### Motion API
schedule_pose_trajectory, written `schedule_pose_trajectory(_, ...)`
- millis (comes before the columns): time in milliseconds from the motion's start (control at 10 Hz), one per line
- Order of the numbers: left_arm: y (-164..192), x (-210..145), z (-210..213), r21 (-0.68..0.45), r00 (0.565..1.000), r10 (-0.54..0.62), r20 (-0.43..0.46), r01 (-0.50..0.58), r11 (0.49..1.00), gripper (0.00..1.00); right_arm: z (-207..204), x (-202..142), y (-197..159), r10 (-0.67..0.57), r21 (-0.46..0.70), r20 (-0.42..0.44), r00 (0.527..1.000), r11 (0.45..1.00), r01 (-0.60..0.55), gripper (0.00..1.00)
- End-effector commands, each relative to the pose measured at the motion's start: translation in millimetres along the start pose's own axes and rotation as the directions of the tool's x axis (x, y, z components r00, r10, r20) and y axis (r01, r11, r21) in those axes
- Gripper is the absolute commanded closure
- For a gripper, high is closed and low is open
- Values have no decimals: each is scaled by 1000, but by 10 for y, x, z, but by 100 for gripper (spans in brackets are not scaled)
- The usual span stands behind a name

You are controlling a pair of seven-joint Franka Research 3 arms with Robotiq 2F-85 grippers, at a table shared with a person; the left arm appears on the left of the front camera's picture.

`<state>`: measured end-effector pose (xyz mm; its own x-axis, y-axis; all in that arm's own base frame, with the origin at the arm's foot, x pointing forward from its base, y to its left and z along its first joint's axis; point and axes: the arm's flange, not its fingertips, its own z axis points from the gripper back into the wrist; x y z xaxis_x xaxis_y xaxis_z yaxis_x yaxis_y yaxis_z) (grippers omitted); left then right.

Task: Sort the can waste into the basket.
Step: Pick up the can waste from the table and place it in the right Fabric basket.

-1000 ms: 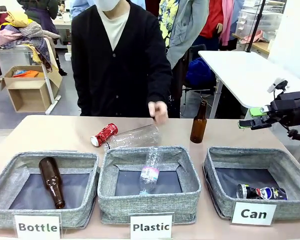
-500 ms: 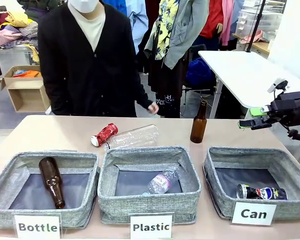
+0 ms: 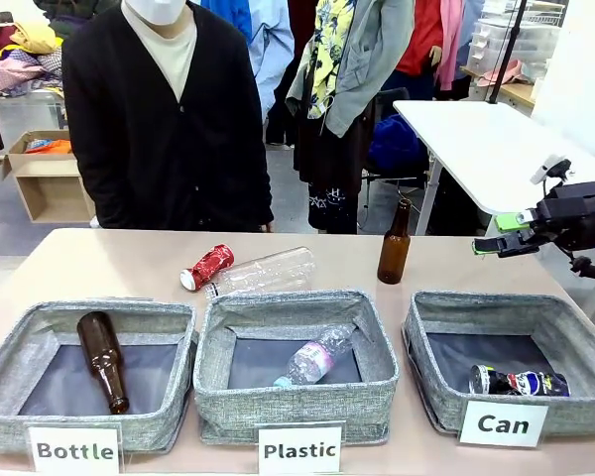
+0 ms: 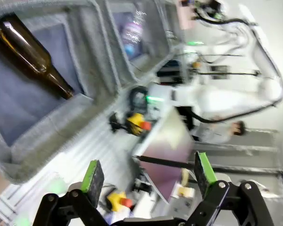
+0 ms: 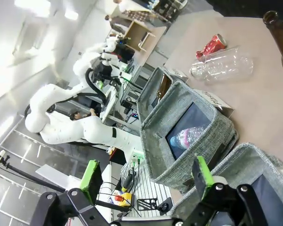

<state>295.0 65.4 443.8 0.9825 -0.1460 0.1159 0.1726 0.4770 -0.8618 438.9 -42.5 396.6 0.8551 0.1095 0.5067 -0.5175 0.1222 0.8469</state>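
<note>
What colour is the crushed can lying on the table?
Red with white lettering; the can shows best in the front view.

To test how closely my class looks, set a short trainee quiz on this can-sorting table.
1. True or false: the red can lies on the table, outside every basket.
2. How many cans lie in the basket signed "Can"? A none; B one; C two.
3. Fill in: the right claw is ____ and holds nothing.

Key: 1 true; 2 B; 3 open.
</note>
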Motion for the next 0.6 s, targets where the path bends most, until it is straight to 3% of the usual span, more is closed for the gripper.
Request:
schedule_pose_trajectory(0, -532, 311, -531, 299, 999, -5, -35, 15, 954, 0, 13, -5, 21, 20, -7, -11, 1000, 1000, -20, 0)
schedule_pose_trajectory(100, -644, 483, -747, 399, 999, -24, -23, 31, 917, 0, 13, -5, 21, 20, -7, -11, 1000, 1000, -20, 0)
schedule_pose_trajectory(200, -745, 608, -951, 467, 986, -111, 125, 41, 883, 0, 13, -5, 21, 20, -7, -11, 1000, 1000, -20, 0)
schedule_pose_trajectory(300, -844, 663, -1177, 515, 950, -250, 188, 121, 849, 0, 13, -5, 21, 20, -7, -11, 1000, 1000, -20, 0)
schedule_pose_trajectory(500, -932, 703, -1473, 648, 879, -433, 200, 213, 731, 0, 13, -5, 21, 20, -7, -11, 1000, 1000, -20, 0)
